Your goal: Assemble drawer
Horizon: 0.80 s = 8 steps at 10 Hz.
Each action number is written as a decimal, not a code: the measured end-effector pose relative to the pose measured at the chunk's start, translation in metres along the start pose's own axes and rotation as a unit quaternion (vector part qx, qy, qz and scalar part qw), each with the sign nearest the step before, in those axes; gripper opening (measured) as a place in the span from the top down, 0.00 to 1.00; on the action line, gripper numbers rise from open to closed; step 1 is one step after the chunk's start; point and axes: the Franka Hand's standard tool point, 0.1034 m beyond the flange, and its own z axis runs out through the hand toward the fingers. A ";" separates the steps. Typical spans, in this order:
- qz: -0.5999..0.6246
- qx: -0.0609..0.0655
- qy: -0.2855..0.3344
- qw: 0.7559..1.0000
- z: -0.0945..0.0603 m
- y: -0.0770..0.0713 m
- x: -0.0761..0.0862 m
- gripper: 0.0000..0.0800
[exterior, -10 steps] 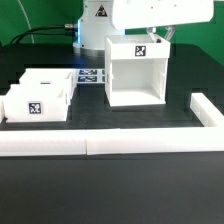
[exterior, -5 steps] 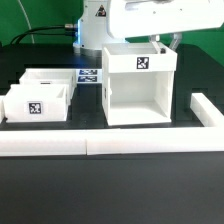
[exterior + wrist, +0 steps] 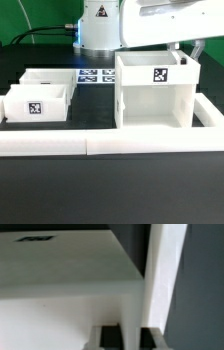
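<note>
The drawer's tall white housing [image 3: 155,92], open front toward the camera and a square tag on its top edge, stands at the exterior view's right, close behind the front border wall. My gripper [image 3: 186,52] is shut on the housing's right side wall from above. In the wrist view the gripper [image 3: 130,339] has its dark fingers [image 3: 108,338] on either side of that thin wall of the housing [image 3: 60,274]. Two small open-top trays sit at the left: one in front [image 3: 38,101] with a tag, one behind it [image 3: 50,79].
A long low white border wall [image 3: 100,146] runs along the front and turns back at the right [image 3: 208,108], right next to the housing. The marker board [image 3: 98,75] lies flat behind the trays. The robot base [image 3: 98,25] stands at the back.
The housing, held by my gripper, has moved toward the exterior view's right and nearer the front wall. The trays have not moved.
</note>
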 end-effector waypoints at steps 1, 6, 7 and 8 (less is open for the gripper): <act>0.002 0.000 0.001 1.000 -0.001 0.000 0.001 0.95; 0.103 0.006 0.010 0.995 -0.004 -0.003 0.005 0.95; 0.113 0.006 0.011 0.994 -0.004 -0.003 0.006 0.95; 0.143 0.007 0.012 0.990 -0.005 -0.003 0.007 0.95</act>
